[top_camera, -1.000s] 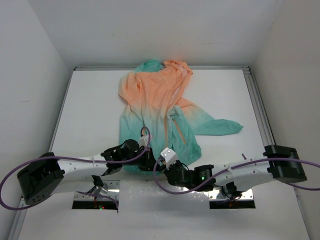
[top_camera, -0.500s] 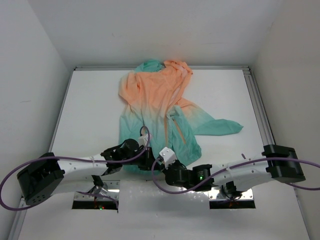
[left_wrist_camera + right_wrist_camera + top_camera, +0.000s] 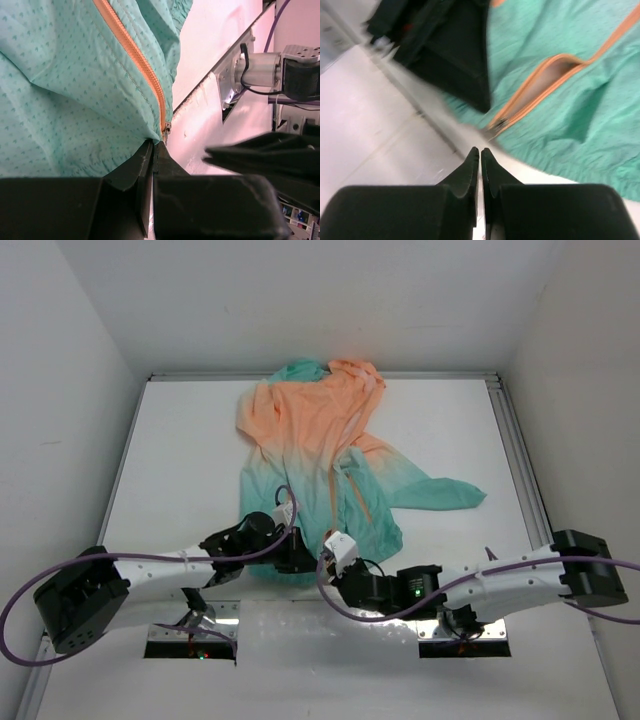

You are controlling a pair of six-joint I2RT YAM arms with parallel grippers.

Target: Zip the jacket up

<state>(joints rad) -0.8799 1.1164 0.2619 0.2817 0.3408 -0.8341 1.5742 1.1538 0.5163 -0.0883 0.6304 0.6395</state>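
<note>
The jacket (image 3: 310, 440) lies flat on the white table, peach-orange above and teal-green below, hood at the far edge. Its orange zipper (image 3: 135, 55) runs down to the near hem, where the small metal slider (image 3: 166, 129) sits. My left gripper (image 3: 154, 146) is shut on the teal hem right beside the zipper's bottom end. My right gripper (image 3: 480, 150) is shut with nothing between its fingers, its tips just short of the slider (image 3: 497, 125) over bare table. In the top view both grippers meet at the jacket's near hem, left gripper (image 3: 298, 558) and right gripper (image 3: 323, 560).
A metal rail (image 3: 515, 460) runs along the table's right side, and white walls close in the left, right and back. Two openings (image 3: 190, 632) with hardware lie at the near edge by the arm bases. One sleeve (image 3: 440, 495) stretches out to the right.
My right gripper has gone from half open to shut and risen slightly. The left gripper keeps its hold and has nudged the hem a little farther away.
</note>
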